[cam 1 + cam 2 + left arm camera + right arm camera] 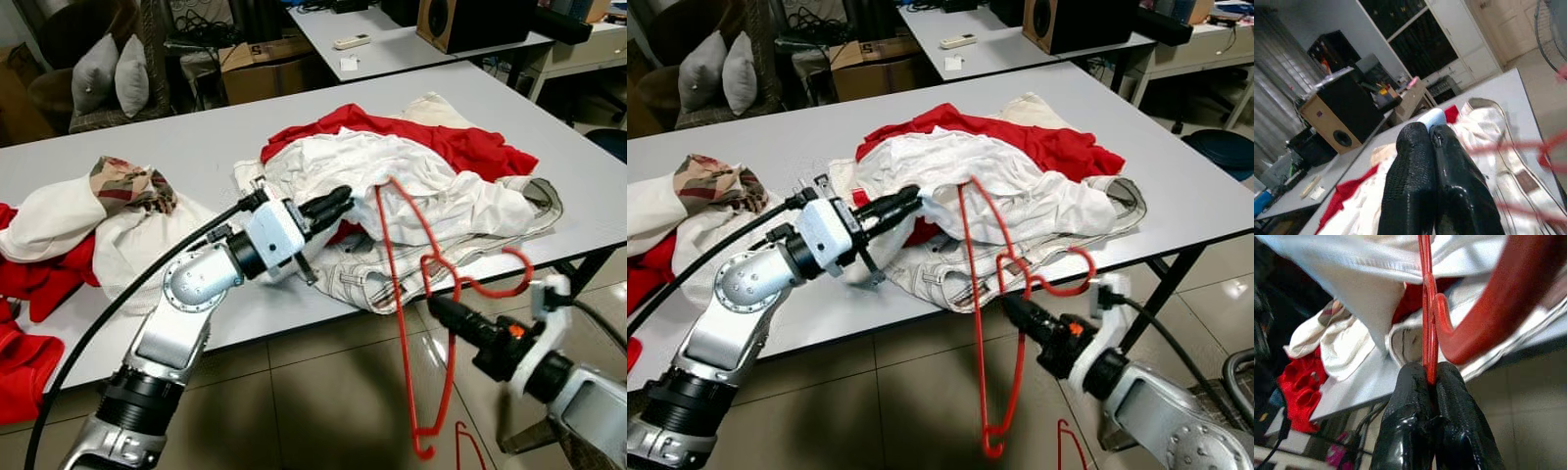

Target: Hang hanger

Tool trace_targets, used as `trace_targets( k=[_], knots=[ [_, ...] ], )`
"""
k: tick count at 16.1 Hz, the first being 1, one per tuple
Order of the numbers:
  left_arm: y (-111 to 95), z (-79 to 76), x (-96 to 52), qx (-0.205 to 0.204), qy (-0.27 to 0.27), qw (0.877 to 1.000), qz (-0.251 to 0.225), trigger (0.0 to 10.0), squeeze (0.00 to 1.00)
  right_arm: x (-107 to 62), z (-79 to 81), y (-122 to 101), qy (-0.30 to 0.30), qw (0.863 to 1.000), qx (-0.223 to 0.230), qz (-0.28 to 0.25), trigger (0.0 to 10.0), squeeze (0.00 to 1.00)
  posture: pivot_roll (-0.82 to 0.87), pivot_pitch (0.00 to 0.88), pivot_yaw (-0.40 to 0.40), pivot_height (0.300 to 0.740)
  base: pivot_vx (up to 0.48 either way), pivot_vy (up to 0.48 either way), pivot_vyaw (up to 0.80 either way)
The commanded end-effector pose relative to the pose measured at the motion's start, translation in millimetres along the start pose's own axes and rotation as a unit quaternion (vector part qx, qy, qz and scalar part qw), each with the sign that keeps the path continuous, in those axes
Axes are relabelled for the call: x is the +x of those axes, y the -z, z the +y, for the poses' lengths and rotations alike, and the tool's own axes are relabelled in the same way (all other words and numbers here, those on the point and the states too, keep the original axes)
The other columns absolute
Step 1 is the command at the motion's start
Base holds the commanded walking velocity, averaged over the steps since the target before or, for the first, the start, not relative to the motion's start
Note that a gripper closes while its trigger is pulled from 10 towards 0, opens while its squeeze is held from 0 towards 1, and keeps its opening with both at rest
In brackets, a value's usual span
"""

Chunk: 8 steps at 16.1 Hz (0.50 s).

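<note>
A red wire hanger [421, 450] hangs upright in front of the table's near edge, its hook [526, 277] curling to the right. My right gripper [436, 305] is shut on the hanger's neck below the hook, and the right wrist view shows the red wire pinched between the fingertips [1449, 382]. The hanger's top corner reaches into a white garment [411, 176] heaped on the grey table [196, 147] over a red one [470, 147]. My left gripper [343, 201] is shut on a fold of the white garment, a bit of pale cloth [1431, 119] showing at its tips.
More clothes lie at the table's left end: a red piece [39, 274], a white one [49, 220] and a plaid one [127, 184]. A second red hanger [470, 446] lies on the tiled floor. Behind stand another table with a speaker [460, 20], a cardboard box [265, 69] and a cushioned chair [108, 73].
</note>
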<state>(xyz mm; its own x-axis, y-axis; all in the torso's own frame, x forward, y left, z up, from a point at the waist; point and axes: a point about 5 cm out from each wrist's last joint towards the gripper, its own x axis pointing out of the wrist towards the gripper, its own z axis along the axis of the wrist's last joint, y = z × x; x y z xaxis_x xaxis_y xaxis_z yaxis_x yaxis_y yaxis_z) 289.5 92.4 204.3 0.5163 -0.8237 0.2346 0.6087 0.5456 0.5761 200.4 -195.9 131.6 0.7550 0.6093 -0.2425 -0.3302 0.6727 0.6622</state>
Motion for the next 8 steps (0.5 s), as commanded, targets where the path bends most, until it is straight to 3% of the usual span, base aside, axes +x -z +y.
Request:
trace_targets(
  k=[1,5,8],
  knots=[
    [-8,11.9,2.0,0.02,-0.026,0.999,-0.013,0.0,0.0,5.8,4.3,5,-0.016,1.0,0.006,0.025,10.0,0.0,-0.06,0.029,0.101,0.74,0.0,0.0,0.0],
    [-18,18.1,5.0,0.019,-0.043,0.998,-0.037,0.0,0.0,13.0,-1.8,3,0.005,0.999,0.043,0.011,10.0,0.0,-0.06,0.034,0.102,0.74,0.0,0.0,0.0],
    [-16,1.7,4.5,0.031,0.013,0.999,-0.034,0.0,0.0,15.5,-8.8,-17,0.005,0.992,0.108,-0.066,10.0,0.0,-0.06,0.037,0.103,0.74,0.0,0.0,0.0]
  ],
)
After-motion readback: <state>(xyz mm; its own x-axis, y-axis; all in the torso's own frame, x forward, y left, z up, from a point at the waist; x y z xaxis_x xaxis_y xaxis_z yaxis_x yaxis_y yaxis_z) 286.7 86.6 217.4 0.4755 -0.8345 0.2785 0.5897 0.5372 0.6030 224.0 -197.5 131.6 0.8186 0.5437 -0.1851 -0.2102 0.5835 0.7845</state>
